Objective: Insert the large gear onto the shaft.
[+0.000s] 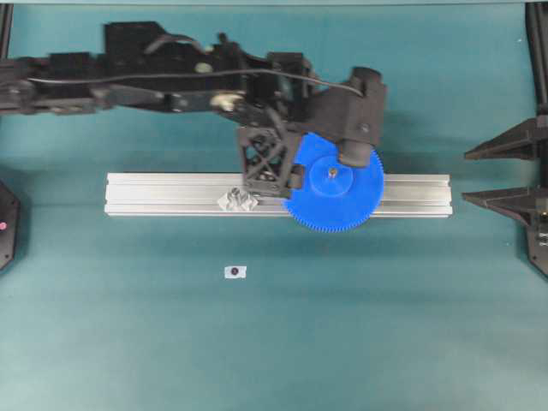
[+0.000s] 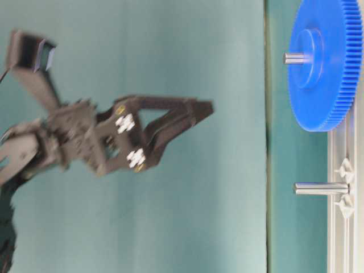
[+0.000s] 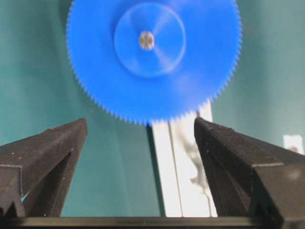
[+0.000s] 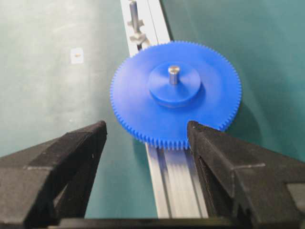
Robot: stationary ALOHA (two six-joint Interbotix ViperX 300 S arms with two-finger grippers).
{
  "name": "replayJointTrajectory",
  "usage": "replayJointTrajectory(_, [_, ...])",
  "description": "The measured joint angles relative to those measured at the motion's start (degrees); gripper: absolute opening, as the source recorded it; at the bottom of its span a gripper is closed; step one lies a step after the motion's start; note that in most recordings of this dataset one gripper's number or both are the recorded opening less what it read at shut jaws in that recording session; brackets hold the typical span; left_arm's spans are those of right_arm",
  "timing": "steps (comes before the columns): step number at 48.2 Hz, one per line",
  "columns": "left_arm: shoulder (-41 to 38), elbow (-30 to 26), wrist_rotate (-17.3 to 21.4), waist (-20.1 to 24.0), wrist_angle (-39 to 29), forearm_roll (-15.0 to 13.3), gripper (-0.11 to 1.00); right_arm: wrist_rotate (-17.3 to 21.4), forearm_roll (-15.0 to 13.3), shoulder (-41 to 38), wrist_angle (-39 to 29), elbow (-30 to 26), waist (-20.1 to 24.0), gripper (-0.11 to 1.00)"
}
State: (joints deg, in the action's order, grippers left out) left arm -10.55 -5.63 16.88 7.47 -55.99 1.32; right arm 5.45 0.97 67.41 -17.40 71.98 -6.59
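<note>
Your gear [image 4: 176,102] already sits on the shaft [image 4: 174,74], centre of the right wrist frame, on the rail [image 4: 174,183]. Both sets of jaws stand apart, holding nothing. Lift the left gripper [image 2: 196,116] straight away without brushing the teeth.

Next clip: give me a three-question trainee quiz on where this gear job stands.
1. True or false: the gear sits on the shaft, whose tip pokes through the hub.
2. The left gripper is: A) shut on the gear, B) open, holding nothing, C) out of view.
3. What does the rail carry besides the gear's shaft?

Key: 1 true. 2 B. 3 A second pin, bare, on clear mounts.
</note>
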Motion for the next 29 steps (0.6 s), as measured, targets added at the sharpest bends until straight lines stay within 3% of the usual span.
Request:
replayJointTrajectory(13, [9.0,9.6,-4.7,0.1,7.2,0.0,0.92,0.1,0.0,0.6,-1.8,0.0,0.0,0.76])
replayJointTrajectory(29, [18.0,19.9,-6.6,0.0,11.7,0.0,0.92,0.1,-0.4,3.1,-4.7,-0.1,0.0,0.76])
